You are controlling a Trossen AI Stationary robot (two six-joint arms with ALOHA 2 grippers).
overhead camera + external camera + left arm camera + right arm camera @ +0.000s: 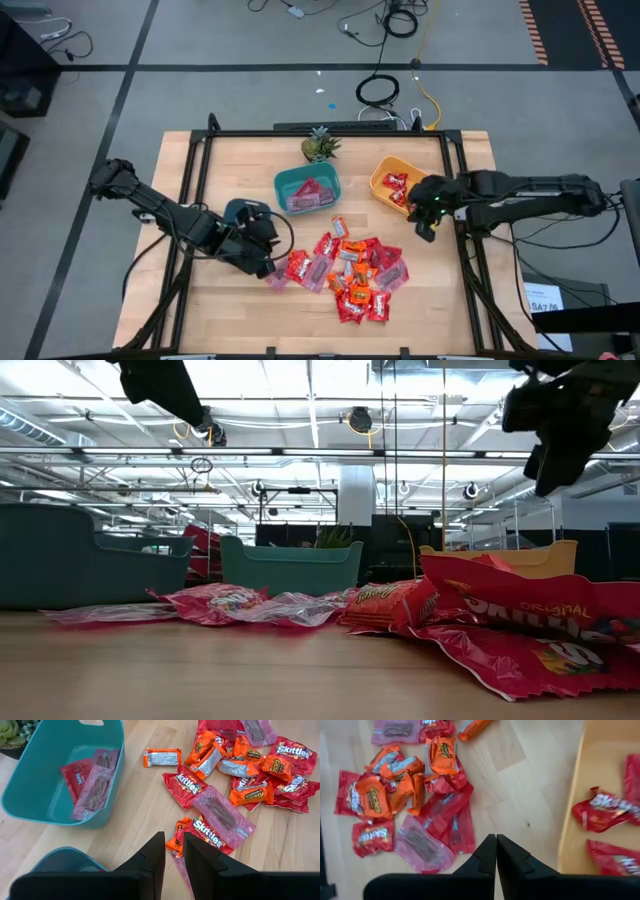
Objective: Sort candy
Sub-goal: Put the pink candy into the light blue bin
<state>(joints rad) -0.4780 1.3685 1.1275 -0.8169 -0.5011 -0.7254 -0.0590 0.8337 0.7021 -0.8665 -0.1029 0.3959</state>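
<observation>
The candy [350,270] lies in a loose pile of red, orange and pink wrappers on the wooden table, right of centre. My left gripper [265,262] hangs above the pile's left end. In the left wrist view its fingers [174,847] stand a narrow gap apart with nothing between them. My right gripper [425,232] hangs shut and empty [496,842] between the pile [410,785] and a yellow bowl [600,780]. In the low view both arms are high above the candy [500,620].
A teal bowl [308,190] with red and pink candies stands behind the pile. A second teal bowl [245,212] sits under my left arm. The yellow bowl [390,180] at the right holds red candies. A small green plant [320,147] stands at the far edge.
</observation>
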